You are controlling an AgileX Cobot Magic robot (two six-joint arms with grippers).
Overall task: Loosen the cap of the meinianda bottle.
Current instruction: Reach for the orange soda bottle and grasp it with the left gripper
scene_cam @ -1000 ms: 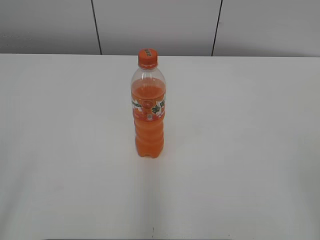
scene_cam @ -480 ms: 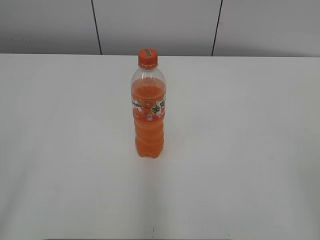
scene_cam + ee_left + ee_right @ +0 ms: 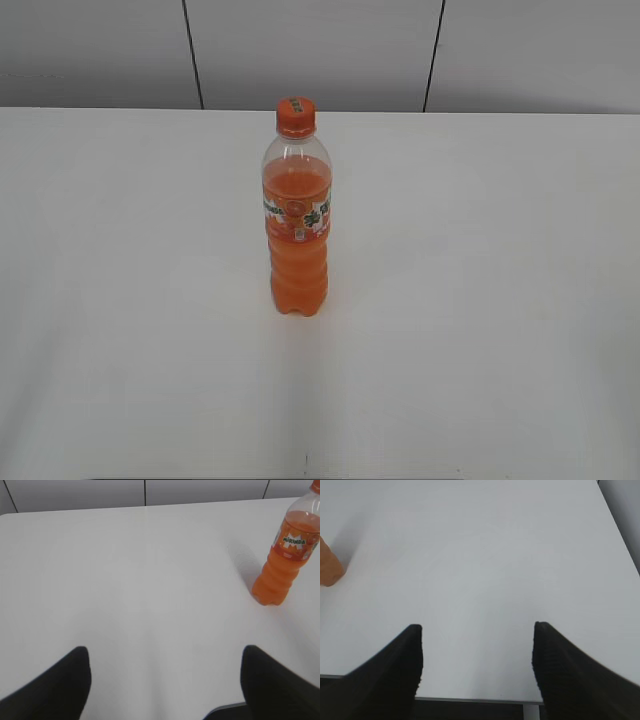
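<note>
The meinianda bottle [image 3: 297, 230] stands upright in the middle of the white table [image 3: 480, 300], full of orange drink, with its orange cap [image 3: 296, 115] on top. It also shows at the far right of the left wrist view [image 3: 287, 562], and only its base shows at the left edge of the right wrist view [image 3: 327, 567]. My left gripper [image 3: 165, 652] is open and empty, near the table's front edge, well left of the bottle. My right gripper [image 3: 477, 630] is open and empty over the front edge, right of the bottle. Neither gripper shows in the exterior view.
A grey panelled wall [image 3: 320, 50] runs behind the table. The table's front edge [image 3: 470, 699] lies right below my right gripper, and its right edge [image 3: 620, 530] shows at the upper right of the right wrist view.
</note>
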